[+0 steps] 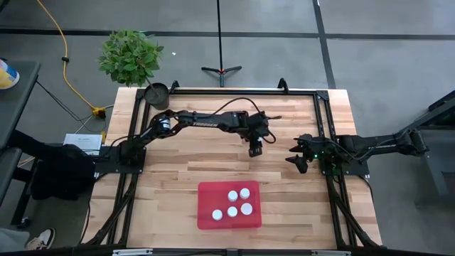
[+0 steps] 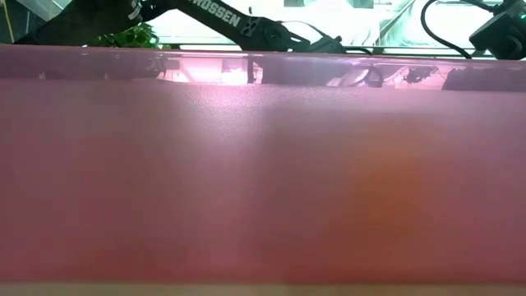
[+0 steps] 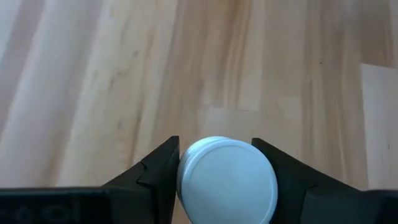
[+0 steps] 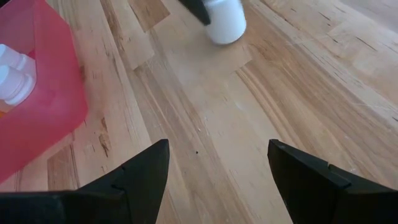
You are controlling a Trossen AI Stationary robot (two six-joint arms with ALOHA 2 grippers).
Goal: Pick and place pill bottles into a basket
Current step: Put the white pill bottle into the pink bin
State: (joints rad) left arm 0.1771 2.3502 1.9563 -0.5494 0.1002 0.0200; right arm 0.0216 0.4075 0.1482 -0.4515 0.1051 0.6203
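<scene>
High view first: the left gripper (image 1: pixel 255 148) reaches out over the middle of the wooden table (image 1: pixel 178 171), well beyond the red basket (image 1: pixel 206 213), which lies on the near side of it. Five pill bottles (image 1: pixel 232 195) stand inside the basket, white caps up, clustered toward its right half. The sixth pill bottle (image 3: pixel 227 180) sits between the left gripper's fingers (image 3: pixel 155 177), which are clamped on it from both sides; in the left wrist view its round white cap fills the gap between the two dark fingertips, with bare wood planks stretching ahead of the claw. The right wrist view catches the same bottle (white body, dark finger against it), though whether it touches the wood or is just off it cannot be told.

The right gripper (image 4: pixel 217 171) waits at the right edge of the table, near its mount, with its fingers spread wide apart and nothing between them. The basket's corner, with two bottles inside, lies off to one side of this claw, and the left gripper with its bottle is farther ahead.

Low view shows little beyond the basket's red wall filling the picture, with the arms above it.

A potted plant (image 1: pixel 131 57) and a small dark pot (image 1: pixel 156 94) stand at the table's far left corner, well apart from both claws.
</scene>
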